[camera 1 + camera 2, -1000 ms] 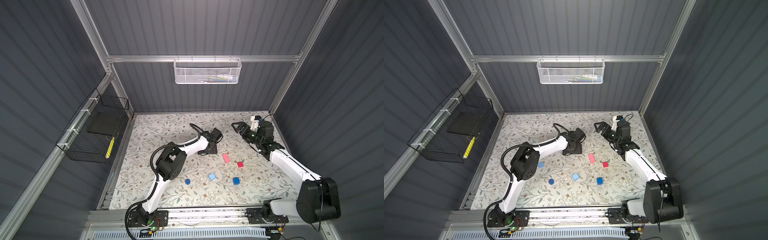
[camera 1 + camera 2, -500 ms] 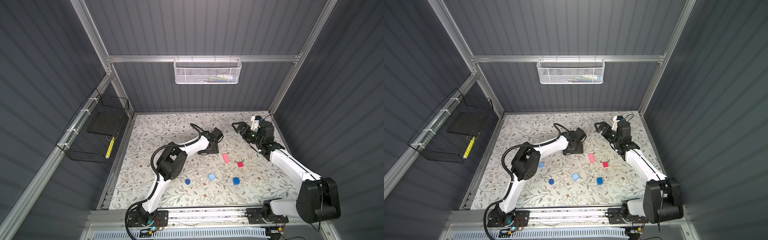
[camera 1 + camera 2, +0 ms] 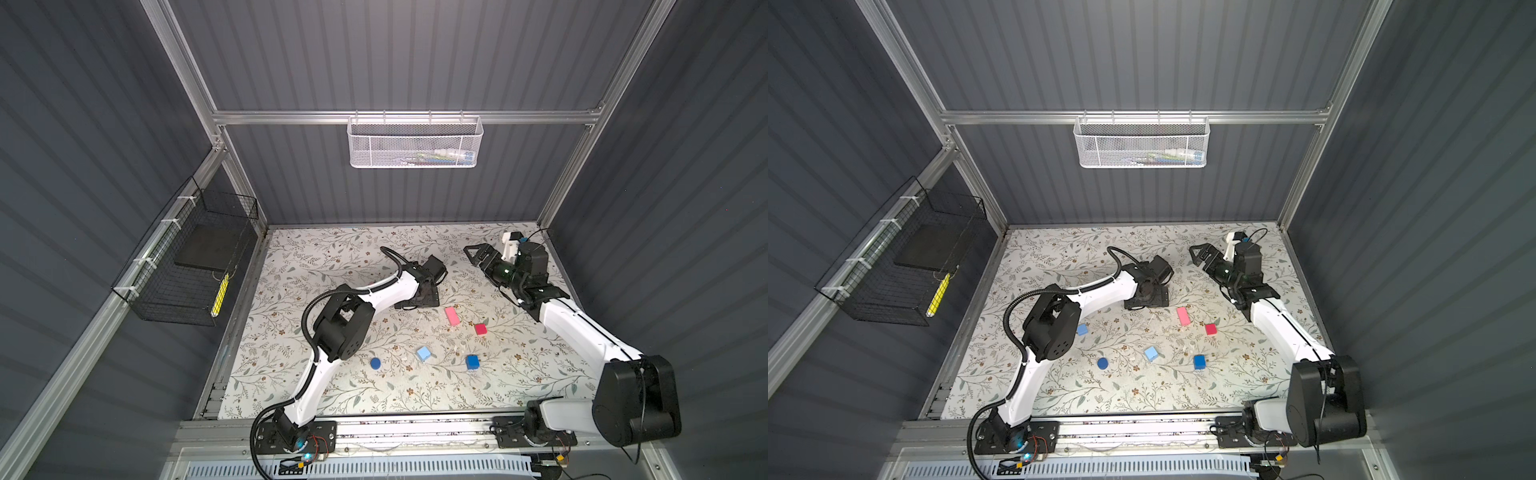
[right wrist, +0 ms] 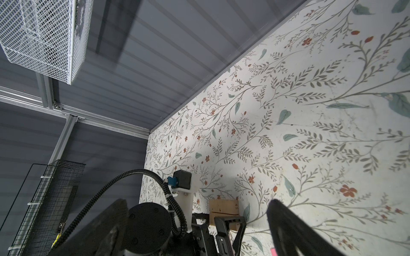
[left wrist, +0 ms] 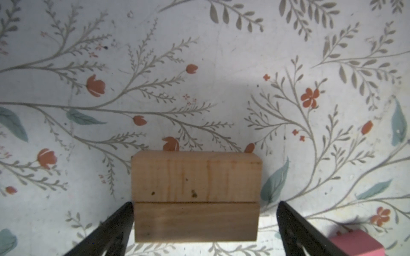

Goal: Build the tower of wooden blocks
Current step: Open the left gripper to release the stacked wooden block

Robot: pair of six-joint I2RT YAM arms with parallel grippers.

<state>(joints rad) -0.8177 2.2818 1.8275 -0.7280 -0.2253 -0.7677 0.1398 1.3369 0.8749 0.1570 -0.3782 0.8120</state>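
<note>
No readable text, labels, brands, numbers or signs on anything in view.

The left arm (image 3: 386,291) lay stretched forward, the left gripper (image 5: 205,205) pointing down with its fingers (image 5: 115,223) spread wide. The right gripper (image 3: 475,254) hovered, fingers (image 4: 288,223) equally parted.

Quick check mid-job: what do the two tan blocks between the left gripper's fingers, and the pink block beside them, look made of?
Tan blocks: most likely bare, unfinished wood. Grain streaks and small dark knots show, and the surface is matte.
Pink block: probably the same wood under opaque matte paint. No grain shows through, so the core is a guess.
</note>
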